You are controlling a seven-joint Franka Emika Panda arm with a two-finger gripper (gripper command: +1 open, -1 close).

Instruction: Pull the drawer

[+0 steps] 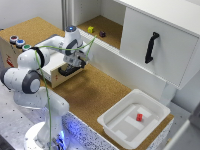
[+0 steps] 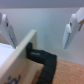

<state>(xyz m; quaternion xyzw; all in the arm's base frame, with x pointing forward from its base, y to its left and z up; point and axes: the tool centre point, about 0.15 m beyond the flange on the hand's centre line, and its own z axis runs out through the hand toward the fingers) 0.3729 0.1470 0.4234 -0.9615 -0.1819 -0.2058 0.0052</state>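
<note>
The drawer (image 1: 59, 76) has a pale cream front, white sides and a black bar handle (image 1: 70, 71). It stands partly out of the tan button-topped box (image 1: 9, 50) at the exterior view's left. My gripper (image 1: 76, 60) hovers just above the handle, open and empty. In the wrist view the gripper (image 2: 39, 31) has its two pale fingers (image 2: 6, 29) spread wide. The black handle (image 2: 43, 58) lies below them, apart from both. The drawer's wooden front (image 2: 20, 56) runs diagonally beside the handle.
A large white cabinet door (image 1: 165, 45) with a vertical black handle (image 1: 151, 47) stands at the back right. A white plastic bin (image 1: 120, 127) holds a small red piece (image 1: 139, 117). A yellow block (image 1: 90, 29) and a dark object (image 1: 102, 34) sit on the far shelf.
</note>
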